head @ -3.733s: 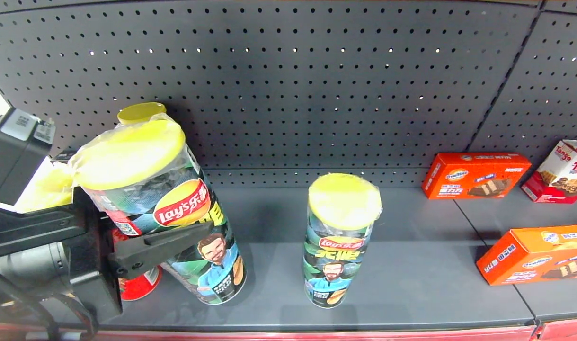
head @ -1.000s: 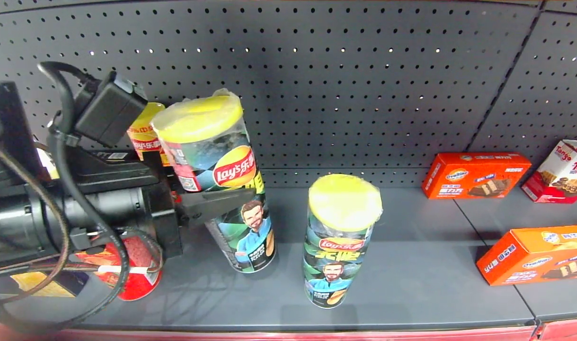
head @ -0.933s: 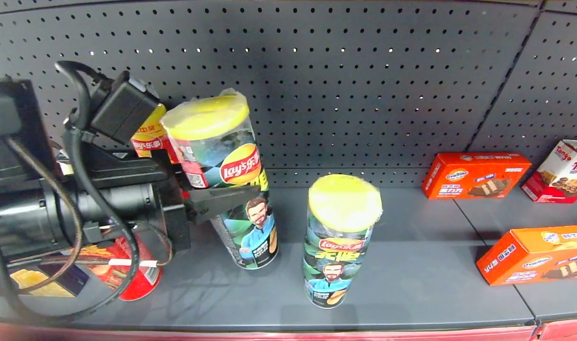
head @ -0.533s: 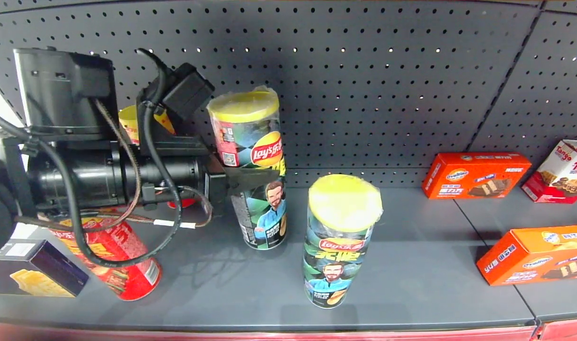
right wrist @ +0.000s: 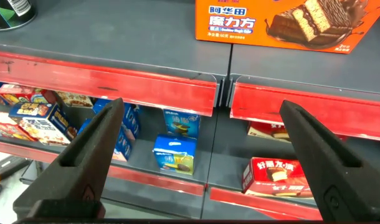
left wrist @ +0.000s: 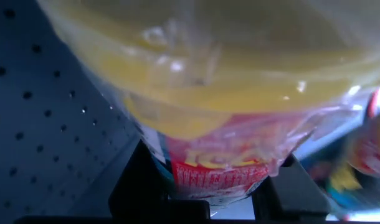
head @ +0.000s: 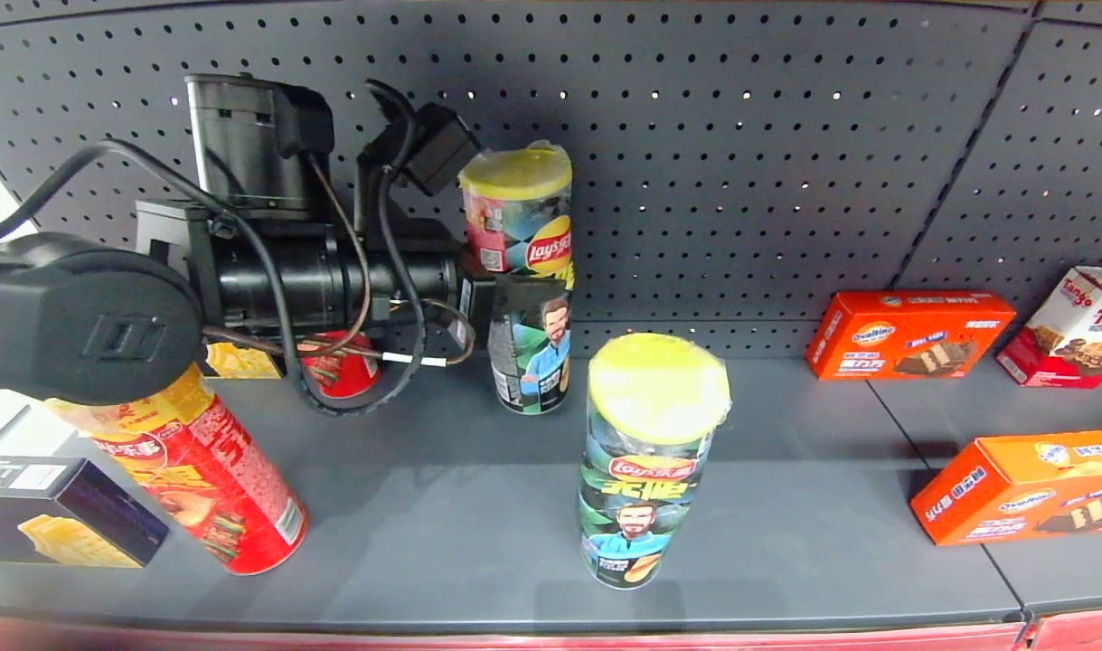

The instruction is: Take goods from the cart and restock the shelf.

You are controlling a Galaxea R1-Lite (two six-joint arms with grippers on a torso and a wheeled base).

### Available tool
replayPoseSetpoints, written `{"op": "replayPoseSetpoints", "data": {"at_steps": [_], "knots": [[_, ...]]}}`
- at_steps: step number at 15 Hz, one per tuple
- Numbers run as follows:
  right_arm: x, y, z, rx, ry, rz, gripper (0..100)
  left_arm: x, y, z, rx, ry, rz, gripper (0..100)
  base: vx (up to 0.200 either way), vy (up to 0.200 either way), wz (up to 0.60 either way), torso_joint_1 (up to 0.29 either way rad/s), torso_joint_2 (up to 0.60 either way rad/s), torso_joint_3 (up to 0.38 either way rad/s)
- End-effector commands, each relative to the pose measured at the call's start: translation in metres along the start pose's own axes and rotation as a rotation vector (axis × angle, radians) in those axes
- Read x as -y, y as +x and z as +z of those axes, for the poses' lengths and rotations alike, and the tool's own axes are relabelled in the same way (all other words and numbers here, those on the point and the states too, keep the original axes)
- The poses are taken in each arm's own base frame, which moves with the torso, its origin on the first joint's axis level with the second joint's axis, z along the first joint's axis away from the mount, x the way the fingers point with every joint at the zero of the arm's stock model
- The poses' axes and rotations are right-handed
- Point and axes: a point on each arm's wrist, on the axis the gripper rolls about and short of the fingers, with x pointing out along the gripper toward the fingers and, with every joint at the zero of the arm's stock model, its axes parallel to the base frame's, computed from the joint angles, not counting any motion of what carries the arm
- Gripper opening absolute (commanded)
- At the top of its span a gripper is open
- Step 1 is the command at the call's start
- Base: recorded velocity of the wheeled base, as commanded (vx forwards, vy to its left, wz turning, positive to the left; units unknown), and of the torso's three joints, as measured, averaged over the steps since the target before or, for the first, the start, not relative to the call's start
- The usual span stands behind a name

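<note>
Gaping R gripper (right wrist: pixel 200 103); can (head: pixel 522 210) clamped.

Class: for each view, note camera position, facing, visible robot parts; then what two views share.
Head: up top, facing down at the shelf; left tool gripping chip can.
Left wrist: behind left tool, facing chip can close up.
Right wrist: facing lower shelves; open right tool shows.
Shared: head and left wrist see chip can.
</note>
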Motion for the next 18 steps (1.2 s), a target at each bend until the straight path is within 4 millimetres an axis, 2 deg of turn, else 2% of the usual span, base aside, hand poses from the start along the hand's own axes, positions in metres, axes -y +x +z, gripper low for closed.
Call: {"op": "replayPoseSetpoints", "data": {"at_steps": [1,11,18], "knots": [[0.0,0.0,0.0,-0.002,0.0,0.001,100,-0.004,0.019,-0.009,-0.021,-0.009,-0.014,0,0.0,0.0,0.0,0.0,0.0,0.0],[0.0,0.0,0.0,-0.002,0.0,0.001,100,-0.007,0.055,-0.029,0.028,0.024,-0.03,0,0.0,0.0,0.0,0.0,0.0,0.0],[0.0,0.0,0.0,-0.001,0.0,0.001,100,-0.002,0.056,-0.039,0.003,0.079,-0.044,0,0.0,0.0,0.0,0.0,0.0,0.0]]}}
